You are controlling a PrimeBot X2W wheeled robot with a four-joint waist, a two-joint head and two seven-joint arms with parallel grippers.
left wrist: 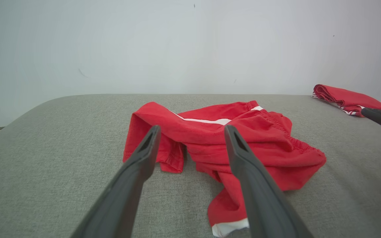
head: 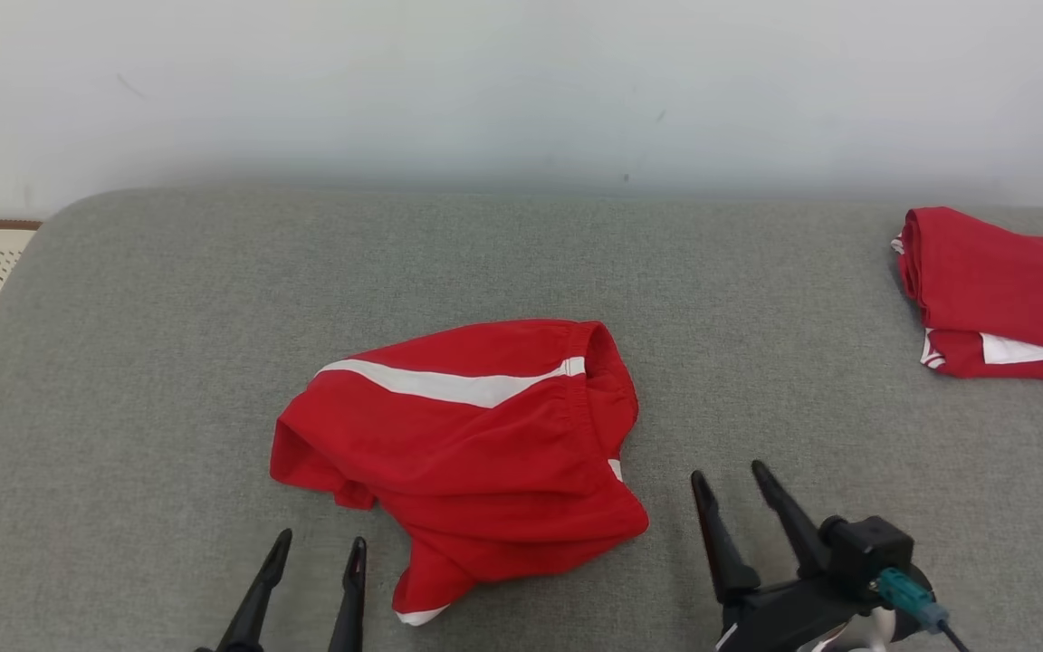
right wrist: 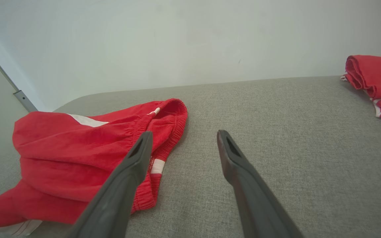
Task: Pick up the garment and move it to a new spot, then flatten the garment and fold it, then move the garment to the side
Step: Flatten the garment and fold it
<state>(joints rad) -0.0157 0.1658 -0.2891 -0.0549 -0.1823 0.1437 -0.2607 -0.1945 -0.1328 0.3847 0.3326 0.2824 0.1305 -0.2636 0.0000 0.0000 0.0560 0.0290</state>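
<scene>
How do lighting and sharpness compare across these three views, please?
Head view: soft, even light, only a faint shadow under the red shorts, no glare. Left wrist view: wide-angle distortion, the left gripper looming large, the grey cushion bowed. Right wrist view: even light, cushion weave crisp.

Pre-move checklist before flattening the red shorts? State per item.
1. Left gripper open, nothing between its fingers: ok.
2. Right gripper open, nothing between its fingers: ok.
3. Red shorts free of both grippers, resting on the grey surface: ok.
4. Shorts lying flat: not ok, crumpled with layers overlapping.
5. Waistband exposed for a grasp: ok, on the right gripper's side.
6. Folded red pile apart from the shorts: ok, far right.
</scene>
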